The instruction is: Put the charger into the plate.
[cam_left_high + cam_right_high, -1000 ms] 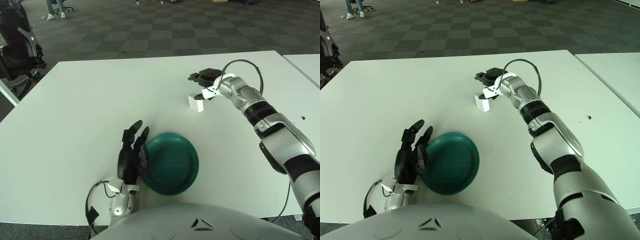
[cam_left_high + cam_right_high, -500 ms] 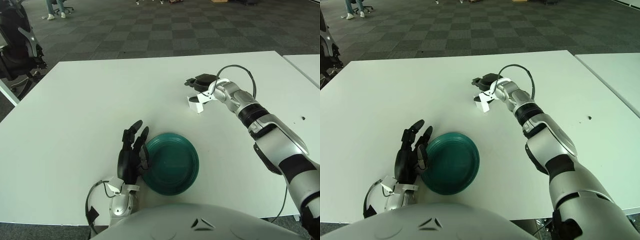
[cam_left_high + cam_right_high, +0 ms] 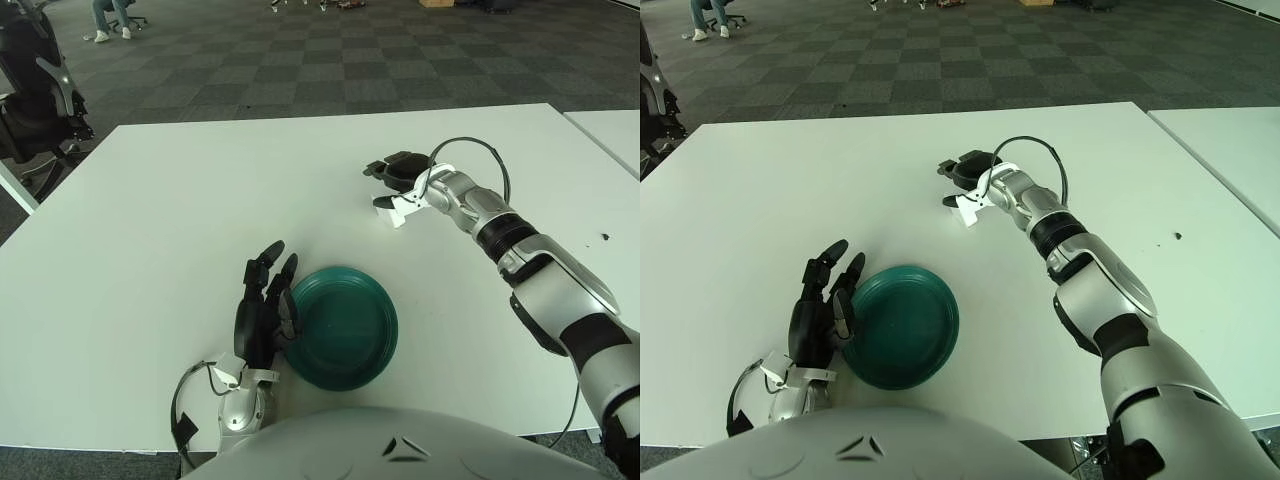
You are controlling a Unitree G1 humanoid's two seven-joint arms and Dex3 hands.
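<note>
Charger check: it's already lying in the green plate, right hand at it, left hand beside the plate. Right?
Not in the plate. The left eye view shows the charger on the bare table beyond the green plate, with the right hand at it. The left hand is beside the plate.

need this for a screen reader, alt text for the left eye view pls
The robot's right hand holds its fingers open at a small white charger far out on a white table. Nearer, its left hand shows fingers extended by the left rim of a green plate.
</note>
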